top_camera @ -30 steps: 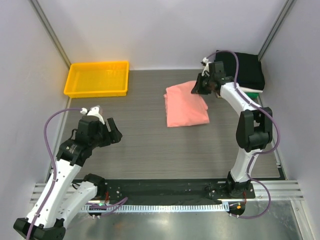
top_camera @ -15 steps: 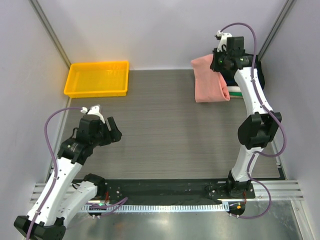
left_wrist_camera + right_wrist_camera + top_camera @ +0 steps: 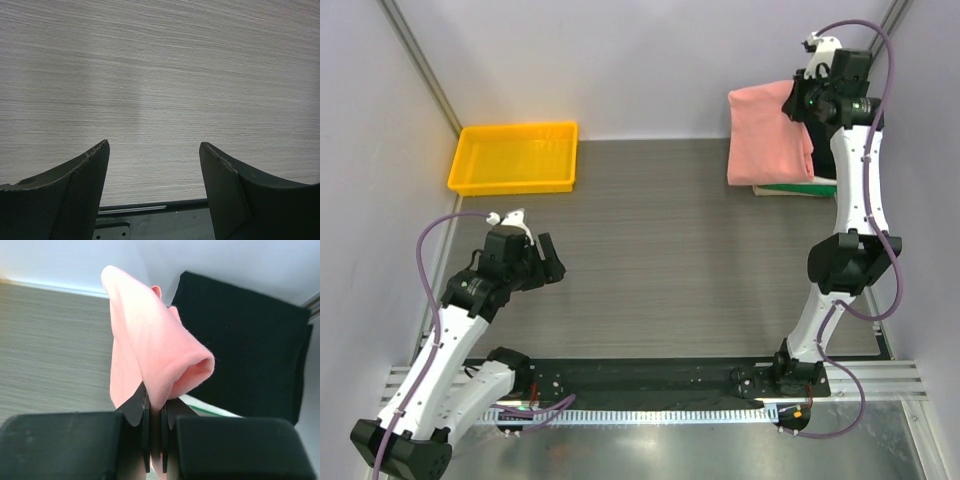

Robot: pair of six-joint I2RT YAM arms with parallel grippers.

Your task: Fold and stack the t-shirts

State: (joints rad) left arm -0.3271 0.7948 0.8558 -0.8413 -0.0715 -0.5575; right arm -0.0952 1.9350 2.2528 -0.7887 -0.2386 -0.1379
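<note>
**Pink shirt lifted at the stack: placing step**

Table (image 3: 650, 260): the left jaws hang over it, nothing between them.
Pink shirt (image 3: 770, 135): folded, off the table, pinched at a fold by the right gripper (image 3: 155, 407). Jaws clenched on the cloth, and the rest hangs below and ahead of them.
Stack: black shirt (image 3: 240, 335) on top, just beyond the right jaws and to their right. Green shirt (image 3: 798, 187) edge shows underneath.
Left gripper (image 3: 154, 150): jaws spread wide, holding nothing, well apart from the shirts.

My read: fold is done and stacking is in hand. Next move: bring the pink shirt squarely over the black shirt, lower until it lies flat, then let go. Risk is the fold unrolling on release.
</note>
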